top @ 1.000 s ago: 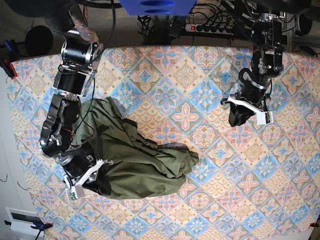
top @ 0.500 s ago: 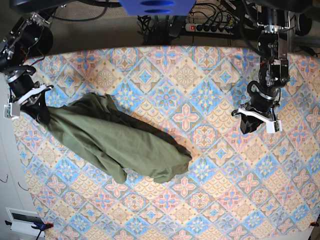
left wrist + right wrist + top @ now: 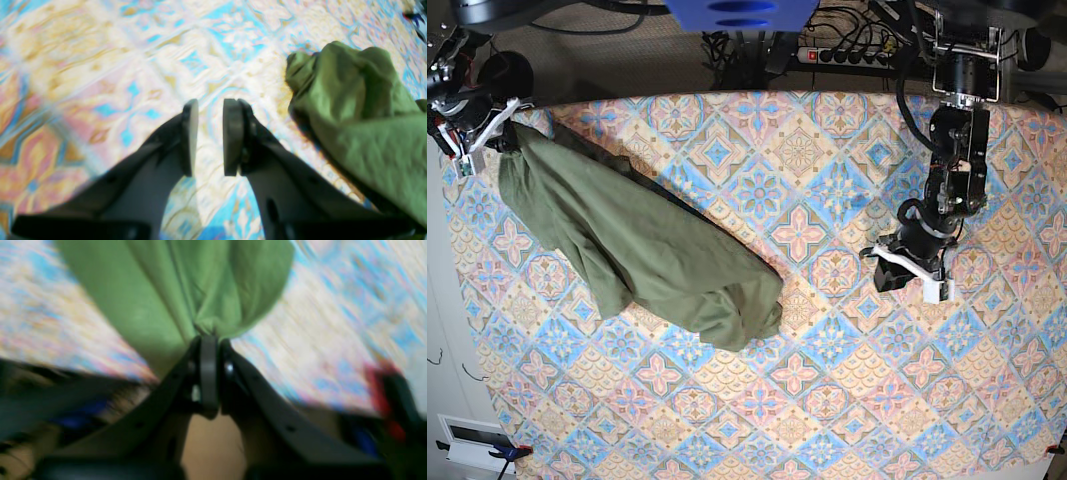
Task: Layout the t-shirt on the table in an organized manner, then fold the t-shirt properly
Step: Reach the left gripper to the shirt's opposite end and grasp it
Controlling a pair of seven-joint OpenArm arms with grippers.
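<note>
Here, a wide bench (image 3: 827, 400) draped in a blue, pink and beige diamond-patterned cloth fills most of the overhead view. Its near half and the whole right side lie bare, so there is plenty of open cloth around the middle and toward the near edge. The far edge runs just below a strip of dark floor, where a power strip (image 3: 847, 56) and tangled cables (image 3: 732, 50) sit behind the bench.

The olive-green t-shirt (image 3: 637, 250) stretches in a long, rumpled diagonal from the far left corner down toward the centre, ending in a bunched lump near the middle. Its upper end is lifted at the far left corner, right at the bench edge, where the right hand (image 3: 487, 128) is clenched on a gathered pinch of the fabric. In the right wrist view, the right hand's fingers are pressed together with green cloth fanning out from between them.

The left hand (image 3: 909, 275) hangs over the right part of the bench, well apart from the t-shirt's bunched end, with bare cloth between them. Its wrist view shows the two pads (image 3: 190, 136) standing slightly apart, gripping nothing, above the patterned cloth; the crumpled end of the t-shirt lies off to one side of them.
</note>
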